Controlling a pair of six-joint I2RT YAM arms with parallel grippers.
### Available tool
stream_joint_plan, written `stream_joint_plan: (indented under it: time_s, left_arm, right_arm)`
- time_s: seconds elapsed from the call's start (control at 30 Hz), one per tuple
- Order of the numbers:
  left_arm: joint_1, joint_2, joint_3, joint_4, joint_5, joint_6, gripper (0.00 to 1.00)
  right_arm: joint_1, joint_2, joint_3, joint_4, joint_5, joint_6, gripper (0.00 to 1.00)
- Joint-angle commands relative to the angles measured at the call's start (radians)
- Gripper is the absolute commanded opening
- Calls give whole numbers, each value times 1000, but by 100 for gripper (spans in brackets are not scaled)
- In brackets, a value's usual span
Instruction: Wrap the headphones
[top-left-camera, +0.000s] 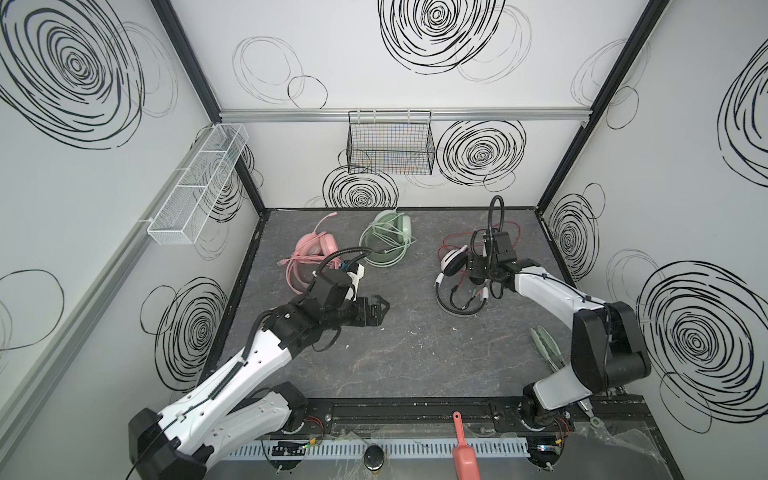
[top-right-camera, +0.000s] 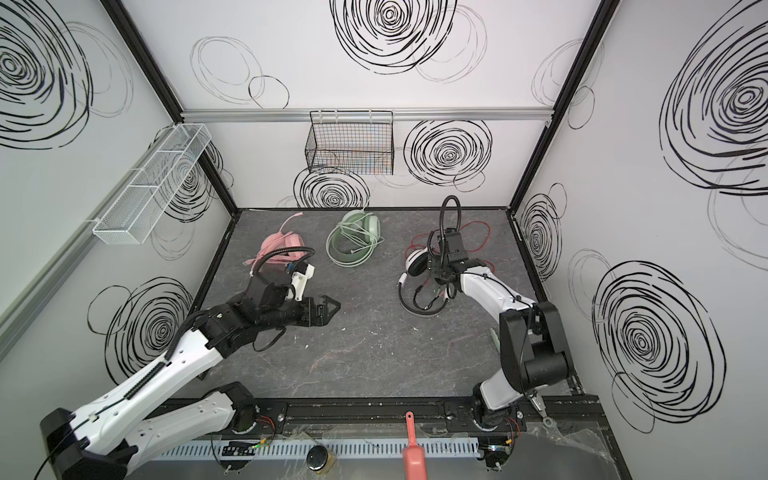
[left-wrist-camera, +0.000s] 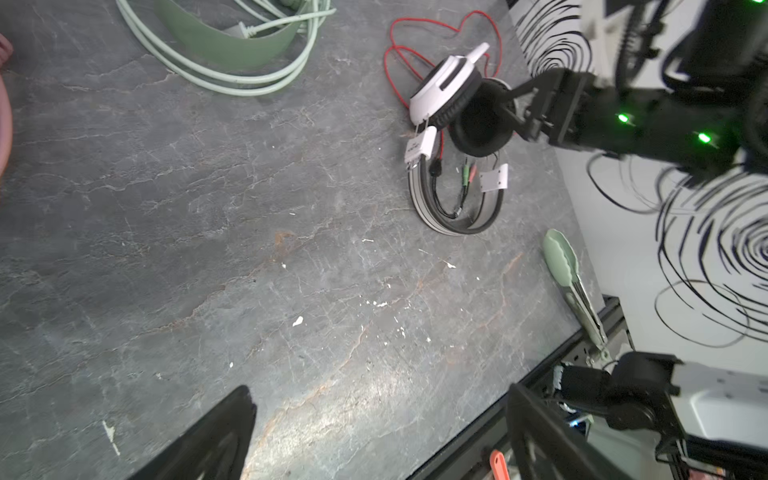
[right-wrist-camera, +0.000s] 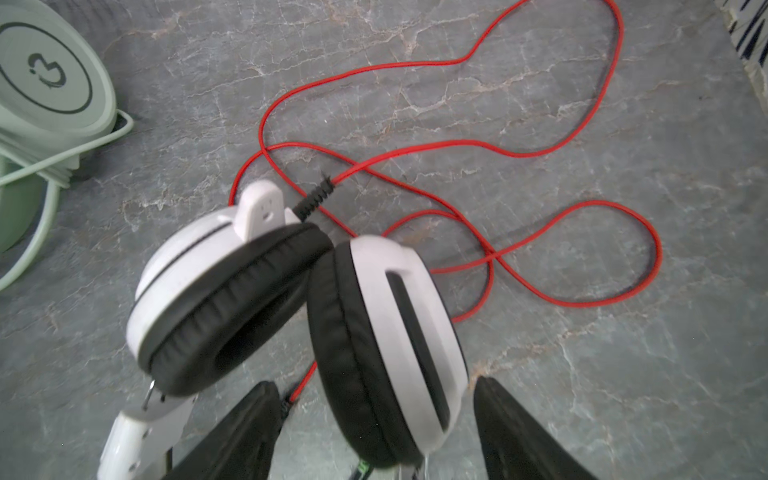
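Progress, as judged: two of three sets appear done. The pink headset (top-left-camera: 309, 244) and the green headset (top-left-camera: 392, 222) lie at the back of the tabletop (top-left-camera: 415, 361). Each has its cable gathered in loops on or close against it, though one pink end strays toward the back wall (top-left-camera: 291, 166). The white headset (right-wrist-camera: 187, 266) lies toward the right side and is not wrapped. Its red cable (right-wrist-camera: 415, 63) sprawls in loose loops behind the cups, and the plugs lie inside the headband. Right gripper (right-wrist-camera: 374, 384): jaws parted, straddling one ear cup, a gap showing on one side, nothing clamped. Left gripper (top-left-camera: 382, 311): jaws spread wide, empty, hovering over mid-tabletop. Clearances: the centre and front of the tabletop are bare, ample room for winding. The red loops reach close to the back wall and the right wall (top-left-camera: 623, 208), so room there is tight. Tongs (top-left-camera: 544, 343) lie by the right edge beside the right arm (top-left-camera: 548, 291), a possible snag on withdrawal.
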Motion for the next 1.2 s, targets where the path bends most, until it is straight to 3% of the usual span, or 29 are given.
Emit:
stream_joint_plan:
  time_s: [0.0, 0.27, 0.33, 0.43, 0.47, 0.5, 0.67, 0.77, 0.93, 1.07, 1.17]
  left_arm:
    - [-2, -50, -30, 9, -9, 57, 97]
    - [-22, -17, -52, 31, 56, 93, 96]
    - [-23, -11, -62, 47, 61, 93, 96]
    - [-20, 0, -74, 73, 80, 87, 96]
    - [-20, 5, -71, 71, 82, 89, 96]
    - [-20, 10, -69, 67, 81, 92, 96]
    - [-54, 15, -71, 62, 21, 53, 96]
    - [-91, 73, -28, 34, -53, -10, 97]
    - [-113, 229, 103, -20, -112, -145, 98]
    - [-115, 322, 142, 21, -79, -214, 98]
    - [-117, 380, 173, 22, -119, -243, 98]
  right_arm:
    - [-10, 75, 92, -83, 31, -43, 76]
    - [-33, 162, 121, -101, 6, -47, 72]
    - [-35, 147, 93, -79, -16, -37, 63]
    - [-35, 122, 80, -69, -43, -20, 39]
    - [-35, 114, 87, -80, -50, -13, 38]
    - [-33, 98, 95, -93, -55, -4, 29]
    - [-4, -51, 81, -118, -117, 94, 28]
    - [82, -174, 10, -65, -71, 220, 26]
    - [308, -312, -43, -93, 163, 438, 19]
    - [399, -375, -58, -107, 211, 523, 17]
    - [434, -429, -75, -103, 202, 550, 16]
